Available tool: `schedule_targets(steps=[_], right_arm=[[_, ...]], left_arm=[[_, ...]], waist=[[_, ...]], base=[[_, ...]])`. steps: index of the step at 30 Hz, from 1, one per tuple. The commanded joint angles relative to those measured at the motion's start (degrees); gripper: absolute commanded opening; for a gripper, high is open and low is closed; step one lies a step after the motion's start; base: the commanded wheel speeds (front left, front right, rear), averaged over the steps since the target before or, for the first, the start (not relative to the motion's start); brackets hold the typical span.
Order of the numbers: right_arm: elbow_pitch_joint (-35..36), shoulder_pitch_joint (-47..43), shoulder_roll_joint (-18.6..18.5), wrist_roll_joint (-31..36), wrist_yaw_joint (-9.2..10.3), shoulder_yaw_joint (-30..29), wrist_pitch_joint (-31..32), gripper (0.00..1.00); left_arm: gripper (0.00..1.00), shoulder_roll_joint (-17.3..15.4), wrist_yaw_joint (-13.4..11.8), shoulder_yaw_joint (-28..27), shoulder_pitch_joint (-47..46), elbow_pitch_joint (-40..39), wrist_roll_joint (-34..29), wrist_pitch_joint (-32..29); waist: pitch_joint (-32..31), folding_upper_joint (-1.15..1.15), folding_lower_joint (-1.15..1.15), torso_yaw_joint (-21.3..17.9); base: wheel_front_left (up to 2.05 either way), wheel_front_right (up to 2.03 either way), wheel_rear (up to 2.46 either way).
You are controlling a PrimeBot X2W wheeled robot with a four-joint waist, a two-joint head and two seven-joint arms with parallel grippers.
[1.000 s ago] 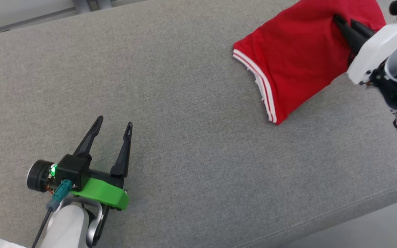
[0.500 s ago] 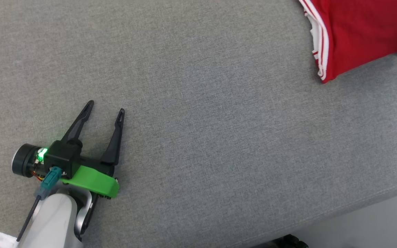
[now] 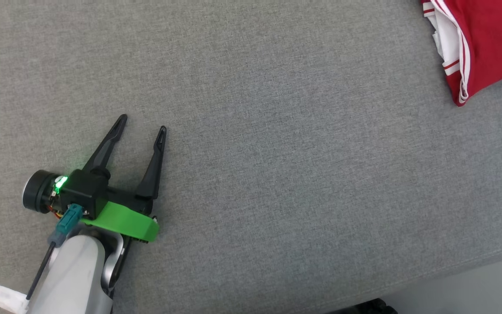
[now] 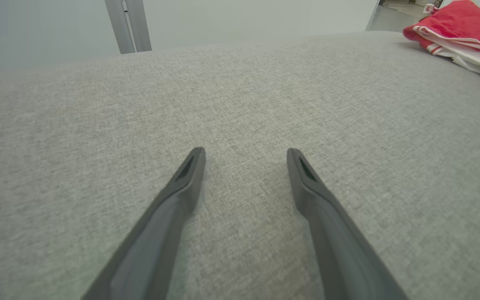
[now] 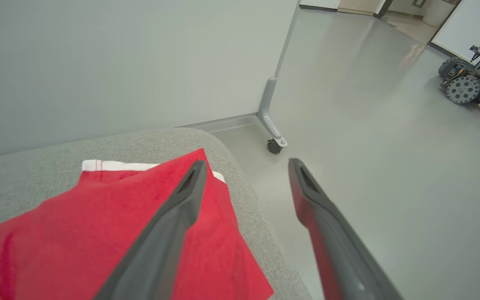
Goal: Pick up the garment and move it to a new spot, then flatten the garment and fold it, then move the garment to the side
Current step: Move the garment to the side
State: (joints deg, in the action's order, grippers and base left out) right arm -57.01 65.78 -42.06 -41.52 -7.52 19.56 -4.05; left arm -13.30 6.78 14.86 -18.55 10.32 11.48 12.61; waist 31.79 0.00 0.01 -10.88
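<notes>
The grey padded surface [image 3: 251, 174] is covered in coarse woven cloth, with a rounded corner and a stitched seam along its near edge. Little hold is offered by its curved rim, so anything hanging over it could be lost to the smooth floor [image 5: 369, 125] below. The red garment [image 3: 486, 39] is seen folded at the far right corner of the surface, one edge lying close to that rim. It is a soft, thin knit, with white-striped trim [image 3: 462, 56] and pale inner layers showing loosely at its open end. The fold could be pulled apart, or the bundle dragged over the rim, if the cloth were caught by a finger when the right arm is drawn away. The right gripper [image 5: 246, 161] is held open, with nothing between its long, dark, tapered fingers. One finger is seen over the garment and the other past the rim; contact cannot be judged. The left gripper [image 3: 142, 123] is likewise spread wide and empty, over bare surface well apart from the garment.
</notes>
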Motion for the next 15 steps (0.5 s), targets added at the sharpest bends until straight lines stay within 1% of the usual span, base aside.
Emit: schedule_targets(steps=[1,4,9,11,13,15], right_arm=[[-1.24,1.3,1.01,1.31,0.06,0.05,-1.57,1.0],[-1.99,1.96,2.08,3.61,0.07,1.0,-4.52,1.0],[1.84,-1.95,4.65,3.51,0.07,2.8,-8.28,1.0],[5.59,-5.17,6.41,1.52,0.06,3.97,-8.78,1.0],[9.15,-8.37,6.09,0.62,0.07,5.19,-9.06,1.0],[12.77,-12.14,6.66,-0.62,0.07,6.12,-9.47,1.0]], left_arm=[[1.0,-0.22,-0.48,-0.24,0.87,2.09,0.53,0.22],[1.0,0.52,-0.8,-0.63,1.76,2.96,1.26,1.23],[1.0,1.51,-1.97,-2.55,3.64,3.5,2.58,2.21],[1.0,2.07,-2.67,-4.23,5.43,3.02,3.91,2.46],[1.0,2.28,-3.05,-5.98,7.09,1.83,5.25,2.62],[1.0,2.57,-3.6,-7.88,8.69,0.51,6.09,2.56]], waist=[[-2.52,0.0,-0.01,0.84],[-5.66,0.0,-0.01,1.41],[-12.62,0.0,-0.01,2.69],[-16.18,0.0,-0.01,3.39],[-19.24,0.0,-0.01,4.01],[-22.23,0.0,-0.01,4.64]], base=[[0.0,0.0,0.0],[0.0,0.0,0.0],[0.0,0.0,0.0],[0.0,0.0,0.0],[0.0,0.0,0.0],[0.0,0.0,0.0]])
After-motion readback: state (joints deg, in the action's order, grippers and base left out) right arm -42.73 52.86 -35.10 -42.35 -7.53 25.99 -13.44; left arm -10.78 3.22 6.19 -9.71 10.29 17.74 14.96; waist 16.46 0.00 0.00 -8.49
